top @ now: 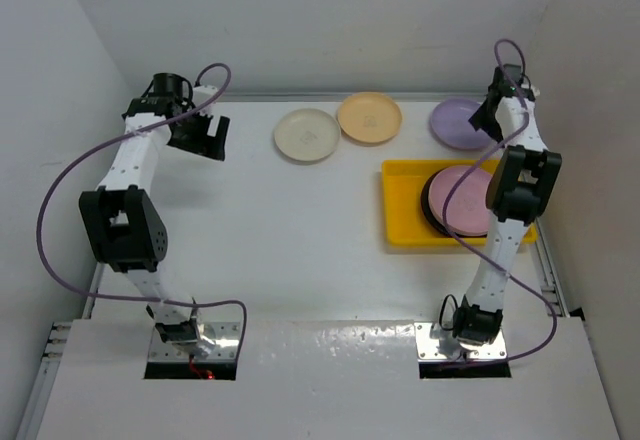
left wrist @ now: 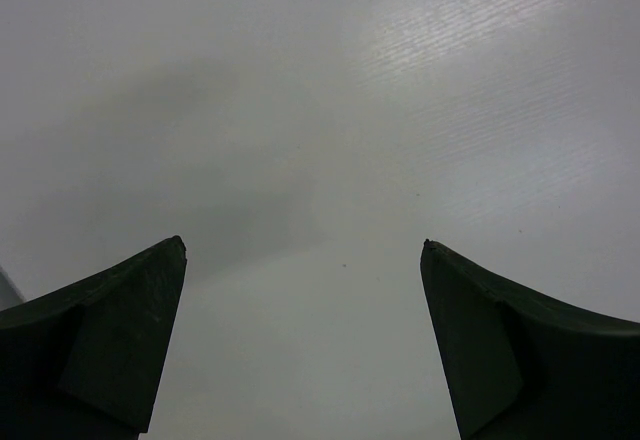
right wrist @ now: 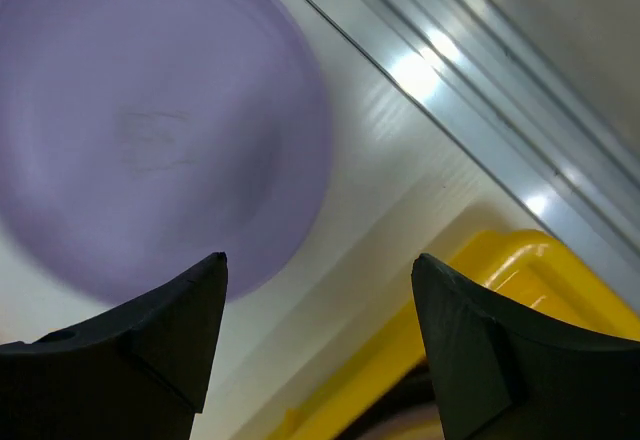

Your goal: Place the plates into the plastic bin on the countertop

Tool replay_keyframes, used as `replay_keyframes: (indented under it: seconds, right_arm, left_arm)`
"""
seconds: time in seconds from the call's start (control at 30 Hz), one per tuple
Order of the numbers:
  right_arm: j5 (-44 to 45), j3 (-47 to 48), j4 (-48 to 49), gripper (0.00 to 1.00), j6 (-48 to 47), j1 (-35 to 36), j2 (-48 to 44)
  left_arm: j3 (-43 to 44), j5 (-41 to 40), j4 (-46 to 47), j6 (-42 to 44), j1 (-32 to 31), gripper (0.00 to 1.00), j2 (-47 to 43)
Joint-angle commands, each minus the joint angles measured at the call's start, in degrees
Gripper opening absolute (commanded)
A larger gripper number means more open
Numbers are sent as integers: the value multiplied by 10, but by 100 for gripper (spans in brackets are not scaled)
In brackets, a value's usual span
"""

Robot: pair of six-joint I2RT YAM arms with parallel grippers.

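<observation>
we catch the right gripper (right wrist: 320, 258) poised over the lilac plate (right wrist: 150, 130), its fingers spread wide and holding nothing. the plate lies flat at the far right of the countertop (top: 280, 250), just beyond the bin (top: 400, 210).

the step, as we read it, is the pickup of this plate. a shallow plate flat on a hard top gives little to bite, so we would bring the fingers down astride the rim nearest the bin, one inside the dish and one outside. we would close only once the outer finger is low enough to catch the lip. the bin wall and the metal rail (right wrist: 470, 110) both sit near, so a straight descent looks safest. after that it is a short carry to the pink plate (top: 462, 195), which tops the stack in the bin.

the left gripper (left wrist: 303, 250) hangs fully open over bare white surface at the far left, gripping nothing. a cream plate (top: 307, 135) and an orange plate (top: 369, 117) wait side by side at the far middle.

the top is slightly glossy white and lightly marked, boxed in by plain white walls (top: 300, 20).
</observation>
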Motion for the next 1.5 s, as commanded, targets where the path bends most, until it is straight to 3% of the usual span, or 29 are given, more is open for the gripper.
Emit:
replay_keyframes:
  seconds: [0.0,0.13,0.6,0.73,0.77,0.83,1.03,1.2,1.4,1.47]
  right_arm:
    - [34,3,0,73,70,-15,7]
    - [15,-58,61,72,94,-23,20]
    - [-35,-12,109,52,226,-34,129]
    - [-66,-1,117,33,259,-33,160]
    - [-65,-3,116,15,267,-32,164]
    - [-66,-12,117,0,273,-29,163]
    - [-74,-24,160,0,190,-4,91]
    - [-109,-65,203,0,148,-1,-45]
    - [-120,-230,162,0,88,-9,-246]
    - [-141,-335,137,0,76,-21,-282]
  left_arm:
    - [45,6,12,-9,-14,100,42]
    - [93,34,-1,-16,-24,100,85]
    - [174,32,-12,1,-21,100,162]
    - [174,40,-12,1,-15,100,168]
    - [179,40,-12,-4,-10,100,168]
    - [180,46,-12,-10,-10,100,173]
    - [180,57,-12,-5,-10,100,168]
    - [180,74,-12,-5,-10,100,147]
    - [114,80,37,-18,-15,100,100]
    - [93,73,61,-34,-15,100,93]
